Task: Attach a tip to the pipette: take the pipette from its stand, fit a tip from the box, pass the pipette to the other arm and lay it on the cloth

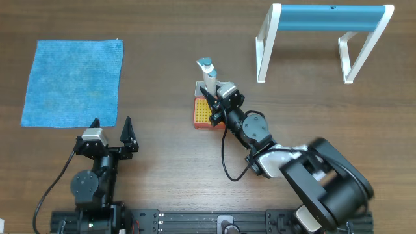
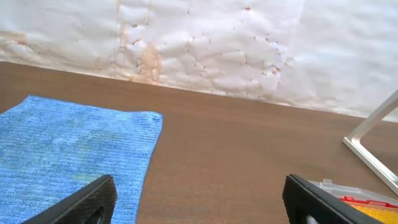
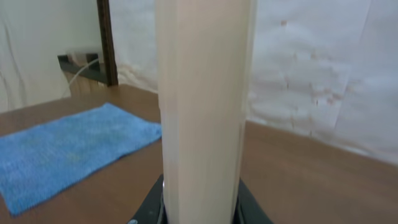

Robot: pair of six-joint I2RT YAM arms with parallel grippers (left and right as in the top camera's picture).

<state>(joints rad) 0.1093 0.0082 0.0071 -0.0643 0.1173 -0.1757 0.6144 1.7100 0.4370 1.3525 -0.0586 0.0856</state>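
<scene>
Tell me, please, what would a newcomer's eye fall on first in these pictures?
First the cream pipette, held upright in the right gripper by the yellow tip box at mid-table. Next the blue cloth at far left, with the open left gripper just short of its near edge, and the white stand with its blue bar at far right.

Top camera: fixed overhead, looking straight down on the bench (image 1: 162,78). Arm bases (image 1: 97,218) lie along the lower edge, and the whole work area is in frame.
Left wrist camera: low, close to the bench surface, facing across it to the white wall (image 2: 217,43).
Right wrist camera: very close to the pipette (image 3: 202,112), which blocks the centre; probably facing the same wall.
Shared: cloth (image 1: 73,83) in all three; box (image 1: 203,112) and stand (image 1: 325,32) in top and left wrist.
</scene>
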